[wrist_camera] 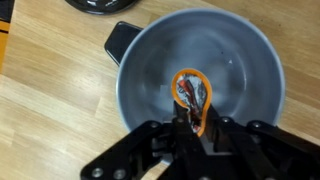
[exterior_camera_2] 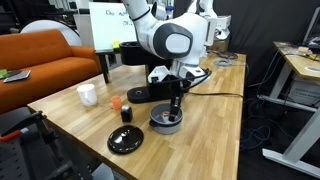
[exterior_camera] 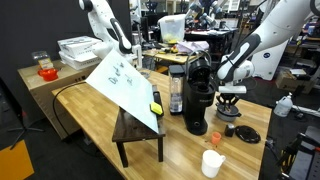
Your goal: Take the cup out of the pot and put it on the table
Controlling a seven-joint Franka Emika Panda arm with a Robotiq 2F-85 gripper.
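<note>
We note the cup (wrist_camera: 193, 93) inside the pot (wrist_camera: 145, 85) on the surface (wrist_camera: 50, 120). The jaws are at its 6 o'clock, and they are slightly open.

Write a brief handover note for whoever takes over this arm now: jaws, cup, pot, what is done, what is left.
Gripper: lowered into the pot, jaws at the cup's near rim; they most likely grip it.
Cup: orange-rimmed, inside the pot.
Pot: standing on the table.
Done: the reach in and, most likely, the grip.
Left: lift the cup out, set it on the table.
</note>
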